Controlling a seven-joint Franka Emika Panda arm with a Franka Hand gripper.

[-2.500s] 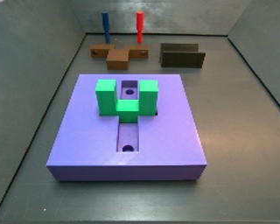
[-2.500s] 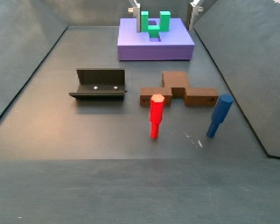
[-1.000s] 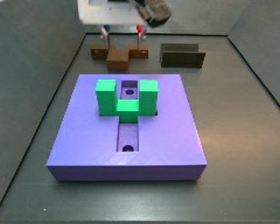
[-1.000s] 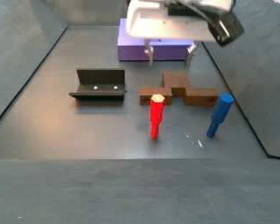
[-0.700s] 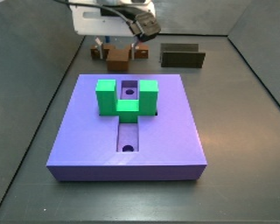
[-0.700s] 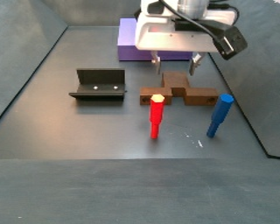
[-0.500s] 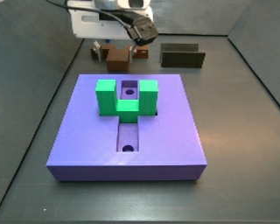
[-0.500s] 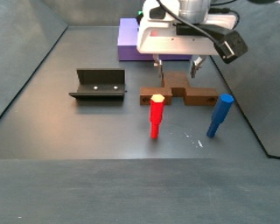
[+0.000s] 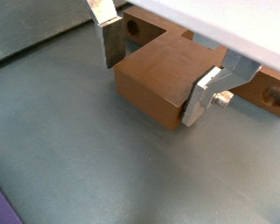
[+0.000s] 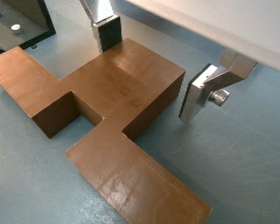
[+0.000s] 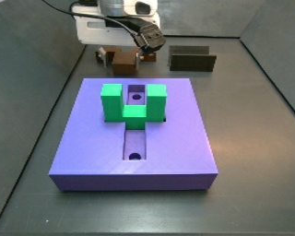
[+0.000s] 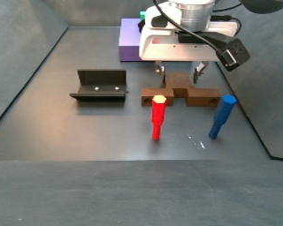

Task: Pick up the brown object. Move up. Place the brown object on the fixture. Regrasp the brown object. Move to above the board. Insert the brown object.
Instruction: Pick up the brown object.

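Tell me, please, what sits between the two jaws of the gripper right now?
The stem of the brown object sits between the open jaws of the gripper, with a clear gap on one side only, in both wrist views.

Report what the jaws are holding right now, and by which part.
Nothing is held yet. The gripper is open, its jaws straddling the stem of the brown object on the floor, with a clear gap visible on one side only in both wrist views.
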